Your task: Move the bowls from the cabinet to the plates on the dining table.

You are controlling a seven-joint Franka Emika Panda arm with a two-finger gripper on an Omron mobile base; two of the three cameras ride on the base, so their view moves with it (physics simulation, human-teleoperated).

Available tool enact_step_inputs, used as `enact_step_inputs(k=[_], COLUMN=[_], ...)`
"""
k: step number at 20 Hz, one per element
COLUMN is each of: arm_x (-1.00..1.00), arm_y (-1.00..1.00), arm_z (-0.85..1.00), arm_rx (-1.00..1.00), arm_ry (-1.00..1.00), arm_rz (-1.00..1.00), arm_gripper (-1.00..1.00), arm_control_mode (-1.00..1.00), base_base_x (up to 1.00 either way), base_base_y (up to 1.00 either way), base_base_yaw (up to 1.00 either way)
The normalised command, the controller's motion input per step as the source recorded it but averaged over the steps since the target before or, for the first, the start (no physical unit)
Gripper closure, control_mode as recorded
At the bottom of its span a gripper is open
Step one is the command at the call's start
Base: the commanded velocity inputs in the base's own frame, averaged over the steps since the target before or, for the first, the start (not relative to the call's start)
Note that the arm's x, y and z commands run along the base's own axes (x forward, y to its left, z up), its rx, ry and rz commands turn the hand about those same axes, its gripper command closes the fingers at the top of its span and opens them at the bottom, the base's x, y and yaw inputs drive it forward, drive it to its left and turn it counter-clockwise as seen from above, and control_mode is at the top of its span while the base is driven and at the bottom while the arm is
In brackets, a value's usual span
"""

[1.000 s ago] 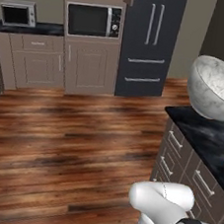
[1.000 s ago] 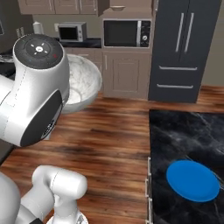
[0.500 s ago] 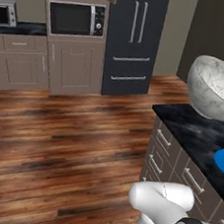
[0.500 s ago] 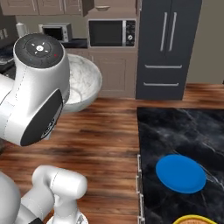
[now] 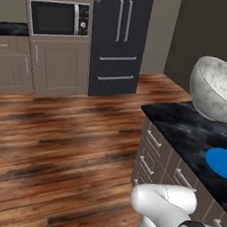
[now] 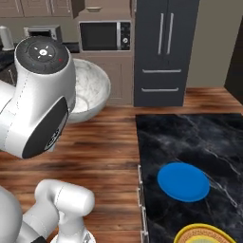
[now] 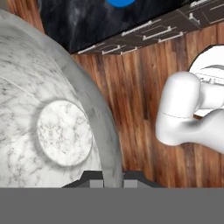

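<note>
1. Start at your tool (image 7: pixel 113 183): its two dark tips stand at the bottom of the hand view, clenched on the rim of the marbled bowl (image 7: pixel 52 118), one tip on each side of the wall.
2. The bowl's hollow and its flat round bottom lie to the left of the tips in that view; the rim curves up and away from them.
3. In the left base view you see the bowl (image 5: pixel 219 90) held in the air, tilted, its mouth turned toward the right, above the far end of the desk (image 5: pixel 184 129).
4. In the right base view the bowl (image 6: pixel 88 90) shows behind the white arm, over the wood floor (image 6: pixel 109 152), to the left of the desk's edge (image 6: pixel 190 137).
5. On the desk lies the blue plate (image 6: pixel 183 182), flat, well apart from the bowl; it also shows at the right edge of the left base view (image 5: pixel 222 163).
6. Nearer the camera than the blue plate, a yellow plate (image 6: pixel 204 235) shows at the bottom edge.
7. Farthest off you have the dark fridge (image 6: pixel 163 47) and the microwave (image 6: pixel 104 35) beside it.
</note>
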Motion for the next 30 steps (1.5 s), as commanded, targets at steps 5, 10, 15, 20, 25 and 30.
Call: enact_step_inputs(k=[5, 10, 15, 20, 25, 30], arm_x=[0.0, 0.0, 0.0, 0.0, 0.0, 0.0], arm_y=[0.0, 0.0, 0.0, 0.0, 0.0, 0.0], arm_z=[0.0, 0.0, 0.0, 0.0, 0.0, 0.0], arm_rx=[0.0, 0.0, 0.0, 0.0, 0.0, 0.0], arm_ry=[0.0, 0.0, 0.0, 0.0, 0.0, 0.0], arm_rz=[0.0, 0.0, 0.0, 0.0, 0.0, 0.0], arm_gripper=[1.0, 1.0, 1.0, 1.0, 1.0, 1.0], arm_control_mode=[1.0, 1.0, 1.0, 1.0, 1.0, 1.0], base_base_x=[0.0, 0.0, 0.0, 0.0, 0.0, 0.0], base_base_y=[0.0, 0.0, 0.0, 0.0, 0.0, 0.0], base_base_yaw=[-0.25, -0.25, -0.25, -0.25, -0.25, -0.25])
